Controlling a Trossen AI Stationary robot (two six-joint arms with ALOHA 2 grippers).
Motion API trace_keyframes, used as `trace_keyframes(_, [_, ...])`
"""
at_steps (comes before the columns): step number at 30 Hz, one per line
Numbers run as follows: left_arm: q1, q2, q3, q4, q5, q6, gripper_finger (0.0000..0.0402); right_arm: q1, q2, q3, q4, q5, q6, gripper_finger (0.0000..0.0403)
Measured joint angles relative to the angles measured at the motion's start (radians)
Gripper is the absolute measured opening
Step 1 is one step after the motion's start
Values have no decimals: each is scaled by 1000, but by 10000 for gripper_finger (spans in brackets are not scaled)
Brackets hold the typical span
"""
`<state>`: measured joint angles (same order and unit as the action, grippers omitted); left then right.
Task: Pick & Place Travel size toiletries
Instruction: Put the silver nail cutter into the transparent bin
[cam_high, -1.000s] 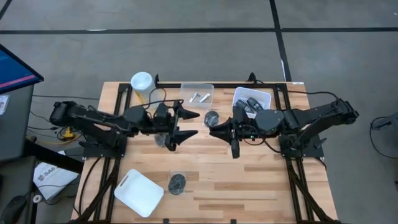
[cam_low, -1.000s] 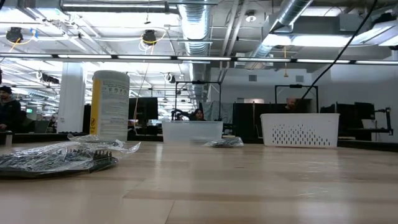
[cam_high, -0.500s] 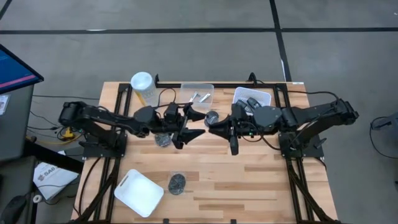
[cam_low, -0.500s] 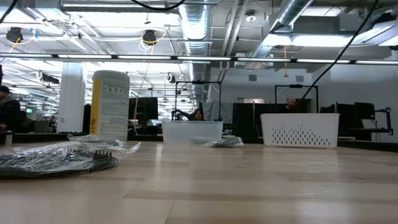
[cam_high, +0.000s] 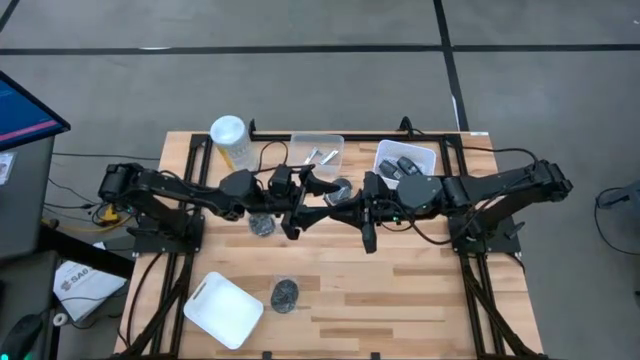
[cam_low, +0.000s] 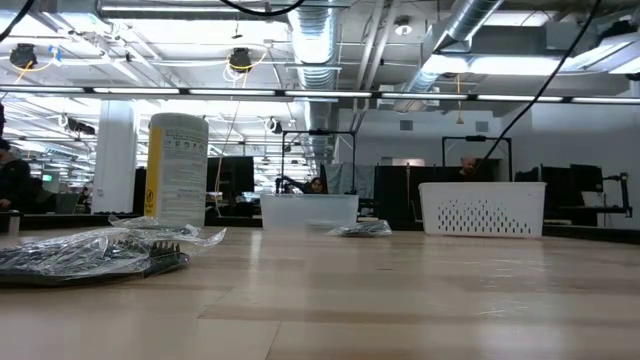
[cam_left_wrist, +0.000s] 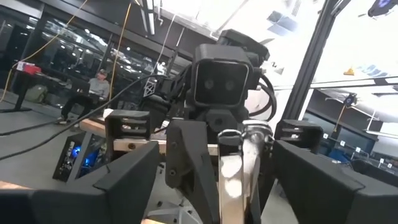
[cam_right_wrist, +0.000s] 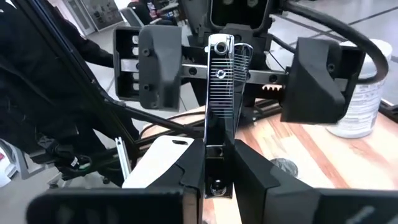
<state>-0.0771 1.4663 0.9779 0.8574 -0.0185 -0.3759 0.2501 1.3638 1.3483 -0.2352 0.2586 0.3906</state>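
Table (cam_high: 400, 290) center: right gripper (cam_right_wrist: 219, 163) pinching nail clipper (cam_right_wrist: 219, 93), left gripper (cam_high: 308, 198) spread wide around it; clipper's base hidden.

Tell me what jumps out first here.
The two arms meet nose to nose over the table's middle: the right gripper is shut on a slim silvery nail clipper and holds it between the wide-open fingers of the left gripper. Behind them stand a pale-yellow canister, a clear bin and a white basket.

Two silvery nail clippers in clear bin (cam_high: 296, 143), three wrapped dark lumps (cam_high: 285, 295), one canister (cam_high: 228, 135)
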Motion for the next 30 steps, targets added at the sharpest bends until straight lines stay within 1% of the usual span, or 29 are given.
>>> trace_keyframes(5, [0, -2, 0, -7, 0, 0, 252, 0, 0, 0, 12, 0, 2, 47])
trace_keyframes(18, [6, -3, 0, -20, 2, -8, 67, -13, 0, 0, 24, 3, -2, 47])
trace_keyframes(19, [9, -3, 0, -19, 7, -10, 62, -15, 0, 0, 28, 3, -4, 47])
trace_keyframes(30, [13, -4, 0, -24, 7, -6, 62, -44, 0, -1, 30, -4, -8, 48])
